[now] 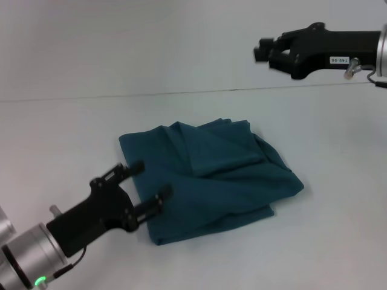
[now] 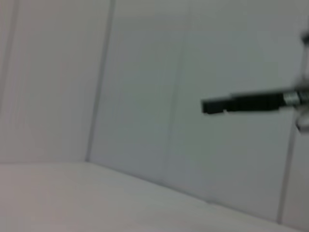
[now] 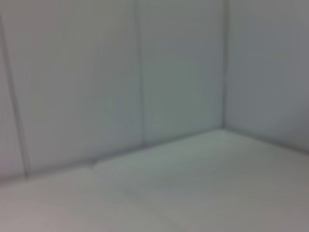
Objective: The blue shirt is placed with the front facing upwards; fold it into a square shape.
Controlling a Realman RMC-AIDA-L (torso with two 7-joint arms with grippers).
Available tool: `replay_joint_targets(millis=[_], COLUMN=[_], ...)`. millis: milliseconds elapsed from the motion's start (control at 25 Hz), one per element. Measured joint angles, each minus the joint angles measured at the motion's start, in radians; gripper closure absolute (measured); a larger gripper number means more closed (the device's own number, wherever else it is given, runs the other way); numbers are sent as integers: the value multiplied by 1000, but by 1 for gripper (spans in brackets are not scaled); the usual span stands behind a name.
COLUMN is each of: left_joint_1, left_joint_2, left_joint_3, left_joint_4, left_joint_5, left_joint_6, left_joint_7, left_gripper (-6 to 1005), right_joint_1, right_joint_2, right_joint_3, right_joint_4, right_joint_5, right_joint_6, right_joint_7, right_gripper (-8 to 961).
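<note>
1. Lying folded into a rough, rumpled square, the blue shirt (image 1: 211, 181) sat mid-table (image 1: 72, 133).
2. Left gripper (image 1: 150, 180) hovered at the shirt's near-left edge, fingers spread wide, holding nothing.
3. Right gripper (image 1: 263, 50) hung high at the far right, well apart from the shirt; its fingers were closed together.

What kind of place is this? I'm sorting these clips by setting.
Probably a lab test booth, not a home: a plain white table, bare white panel walls, and nothing on it except one folded blue shirt between the left gripper and the raised right gripper.
</note>
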Motion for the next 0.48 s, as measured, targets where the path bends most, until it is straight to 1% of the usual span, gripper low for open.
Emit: replay_joint_targets(millis=[80, 120, 200, 280, 320, 400, 480], left_joint_1=[4, 5, 6, 7, 7, 7, 6], left_joint_2=[4, 5, 6, 6, 6, 6, 6], left_joint_3=[-1, -2, -7, -14, -16, -24, -29], left_joint_4=[5, 7, 9, 10, 10, 12, 12], left_joint_5=[48, 70, 84, 90, 91, 91, 92], left_joint_6=[1, -2, -11, -14, -14, -11, -10], left_joint_7=[-5, -9, -12, -12, -12, -13, -14], left_gripper=[210, 210, 209, 208, 207, 207, 206], right_joint_1=[-16, -17, -11, 13, 29, 49, 51], right_joint_2=[-18, -23, -23, -11, -1, 18, 29], right_joint_3=[-173, -250, -355, -415, -441, -486, -554], right_joint_4=[-141, -207, -305, -348, -354, -357, -353], right_joint_5=[-48, -91, -176, -265, -313, -386, -424], right_joint_6=[-32, -41, -54, -69, -74, -76, -52], right_joint_7=[99, 144, 205, 232, 238, 240, 245], right_gripper=[900, 879, 837, 684, 607, 503, 399])
